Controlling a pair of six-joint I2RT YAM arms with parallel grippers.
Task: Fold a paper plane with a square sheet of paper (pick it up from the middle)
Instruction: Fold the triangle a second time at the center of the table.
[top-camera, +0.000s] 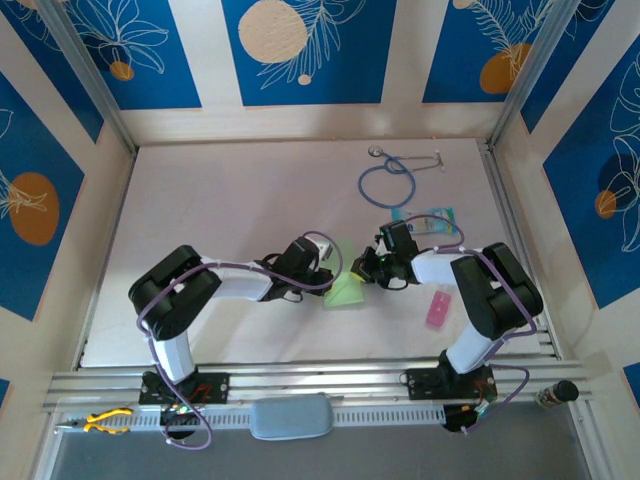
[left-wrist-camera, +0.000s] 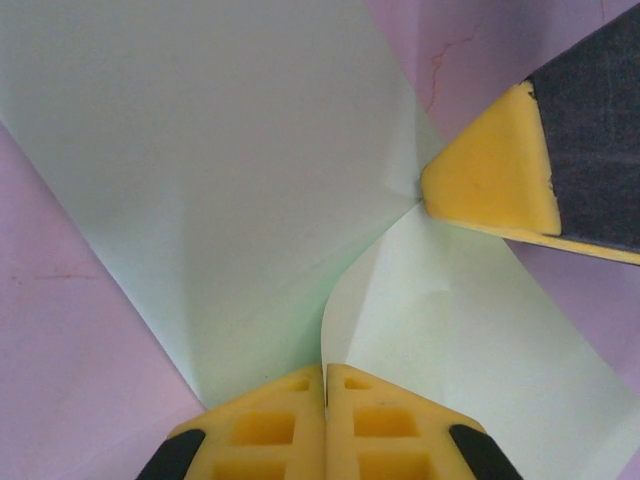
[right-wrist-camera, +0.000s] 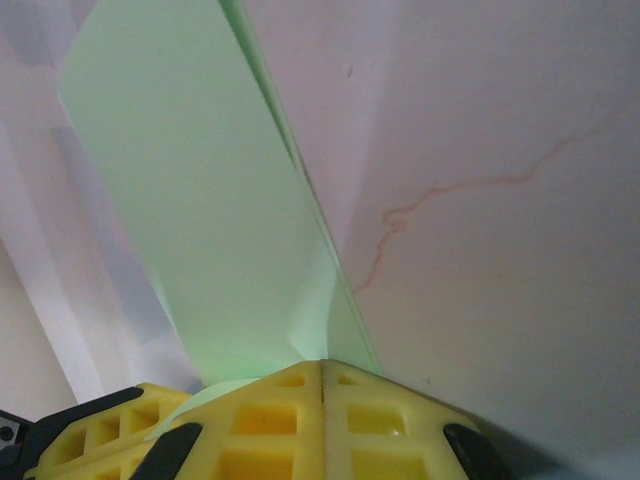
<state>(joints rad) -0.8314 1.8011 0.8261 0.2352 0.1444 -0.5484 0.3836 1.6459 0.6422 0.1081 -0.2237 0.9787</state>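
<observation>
The fingers (left-wrist-camera: 262, 428) of my left gripper (left-wrist-camera: 325, 384) are pressing fully together, pinching an edge of the square sheet of paper (left-wrist-camera: 200, 170). In the right wrist view my right gripper (right-wrist-camera: 322, 376) is clamping shut on the same sheet, which is rising away from its pads as a long green flap. From above, the sheet is lying between and under the two tips, reaching out both behind and in front of them, on the middle of the table (top-camera: 220, 220).

I am judging the fold as early. The paper is bending in soft curves and showing one firm crease, but no pointed nose or wings are appearing yet, so most of the creasing is waiting to be done.

Working outward from the sheet, a grey pad (top-camera: 290, 416) is resting on the near rail at 7 o'clock and yellow-handled pliers (top-camera: 104, 422) at 8 o'clock. A pink strip (top-camera: 438, 310) is lying at 3 o'clock, apart from the paper. A teal-and-white card (top-camera: 426, 222) is sitting near 2 o'clock behind the right wrist, and a stethoscope (top-camera: 388, 182) farther off at 1 o'clock. Nothing is crowding the sheet; I am expecting the card to matter only if the right arm swings back.
</observation>
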